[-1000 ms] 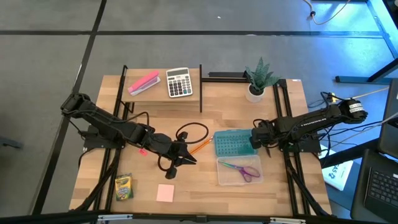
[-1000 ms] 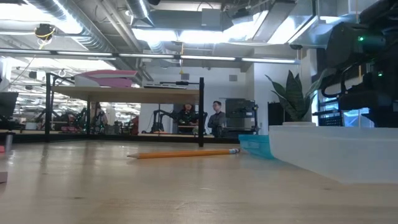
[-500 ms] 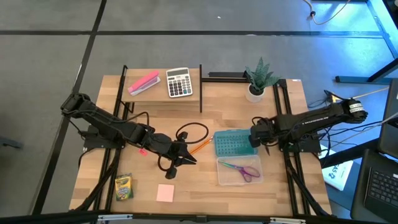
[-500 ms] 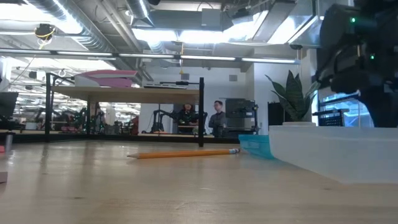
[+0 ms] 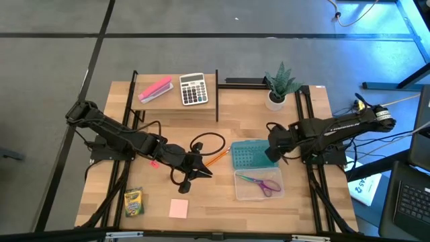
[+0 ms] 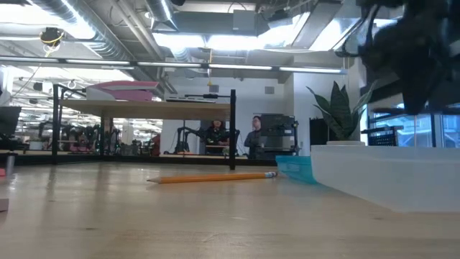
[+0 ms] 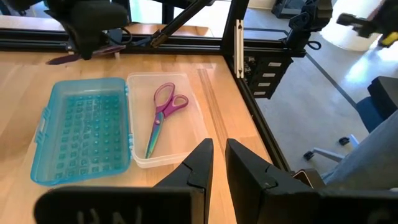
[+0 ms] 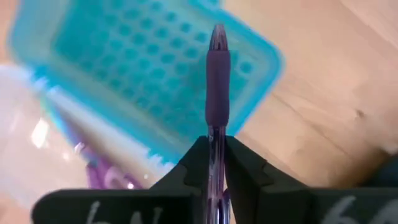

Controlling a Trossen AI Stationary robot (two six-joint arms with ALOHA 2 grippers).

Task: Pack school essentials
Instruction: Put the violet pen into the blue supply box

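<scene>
Scissors (image 5: 261, 183) already in the clear pencil case (image 5: 258, 193). My right gripper (image 8: 213, 163) has its fingers clamped on a purple pen (image 8: 217, 87), hovering over the teal lid (image 5: 250, 154). Left gripper (image 7: 217, 163) empty, fingers pinched together, w/ the pencil (image 5: 216, 158) just beside. Crayon box (image 5: 134, 202) & notepad (image 5: 179, 208) still out on the table (image 5: 201, 131).

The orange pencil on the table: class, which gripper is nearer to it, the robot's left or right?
Left. The left gripper hovers right beside the orange pencil. The right gripper, shut on a purple pen, is farther off, across the teal lid.
</scene>
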